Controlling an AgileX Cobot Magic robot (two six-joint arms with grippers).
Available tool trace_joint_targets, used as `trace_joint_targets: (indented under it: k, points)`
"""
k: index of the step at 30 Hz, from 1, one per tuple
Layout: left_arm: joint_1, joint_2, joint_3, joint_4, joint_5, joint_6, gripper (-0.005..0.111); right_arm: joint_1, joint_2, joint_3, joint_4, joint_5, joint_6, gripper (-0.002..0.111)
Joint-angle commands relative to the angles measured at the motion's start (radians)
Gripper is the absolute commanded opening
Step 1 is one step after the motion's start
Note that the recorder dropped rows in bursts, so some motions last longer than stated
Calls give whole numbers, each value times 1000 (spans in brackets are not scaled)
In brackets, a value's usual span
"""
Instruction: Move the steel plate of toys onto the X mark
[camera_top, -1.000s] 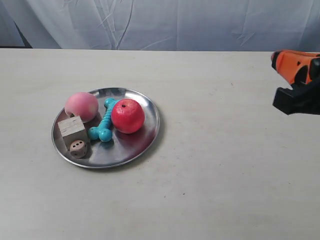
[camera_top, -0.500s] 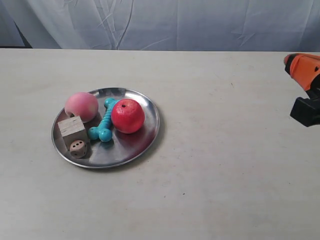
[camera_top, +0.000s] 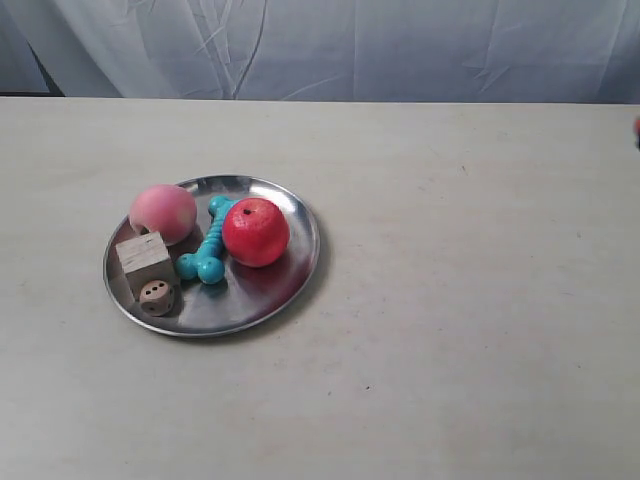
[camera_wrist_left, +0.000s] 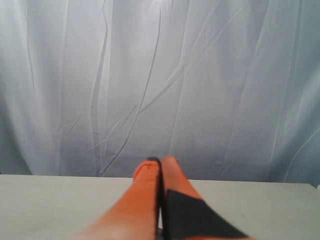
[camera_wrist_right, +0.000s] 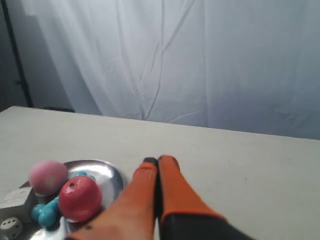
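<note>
The steel plate (camera_top: 250, 296) rests flat on the pale table (camera_top: 460, 300), at about 9 o'clock from the middle of the exterior view. All five toys are on it. The pink peach (camera_top: 162, 212) is at 10 o'clock and the red apple (camera_top: 256, 232) at 2 o'clock. The teal bone (camera_top: 205, 250) lies across the centre, the wooden cube (camera_top: 145, 256) is at 9 o'clock and the small die (camera_top: 156, 297) at 8 o'clock.

Neither arm touches the plate. The left gripper (camera_wrist_left: 161, 160) has its orange fingers pressed together on nothing, facing only the white curtain (camera_wrist_left: 160, 75). The right gripper (camera_wrist_right: 158, 160) is likewise closed and empty, well apart from the plate.

No clear X mark shows. A tiny dark speck (camera_top: 367, 388) lies on the bare table at 5 o'clock from the plate, too small to read as crossed strokes. If that is the mark, the whole job seems to remain: reaching the rim, gripping it, carrying the plate level and setting it down. If the mark is hidden under the plate, the task may be finished; the views do not settle which.
</note>
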Motion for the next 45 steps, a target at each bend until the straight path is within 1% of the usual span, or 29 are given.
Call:
trace_joint_targets:
  k: [1, 3, 6, 9, 11, 15, 18, 34, 37, 39, 41, 43, 45]
  points:
    - [-8, -7, 5, 4, -4, -6, 0, -166, -209, 121, 77, 78, 14, 0]
    - [-8, -7, 5, 4, -4, -6, 0, -238, -318, 217, 99, 24, 14, 0]
    - [-8, -7, 5, 4, -4, -6, 0, -319, -462, 329, 99, -44, 14, 0]
    - [-8, -7, 5, 4, -4, -6, 0, -372, -490, 398, 99, -48, 14, 0]
    - [-8, -8, 5, 4, -7, -6, 0, -381, -490, 409, 99, -26, 16, 0]
    - [-8, -8, 5, 6, -13, -6, 0, -383, -490, 409, 99, 114, 16, 0]
    - [-8, -8, 5, 8, -13, -6, 0, -383, -490, 409, 99, 173, 16, 0]
    - [-8, -8, 5, 9, -13, -5, 0, -381, -490, 409, 99, 182, 16, 0]
    - [-8, -8, 5, 63, -25, 49, 0, -381, -490, 409, 99, 182, 16, 0]
    - [-8, -8, 8, 118, 16, 72, 0, -381, -490, 409, 99, 182, 16, 0]
    - [-8, -8, 63, 152, -6, 116, 0, -381, -490, 409, 97, 180, 16, 0]
    - [-2, -14, 169, 162, -66, 176, 0, -381, -490, 409, 97, 180, 16, 0]
    - [21, -26, 266, 162, -127, 196, 0, -381, -490, 409, 97, 180, 16, 0]
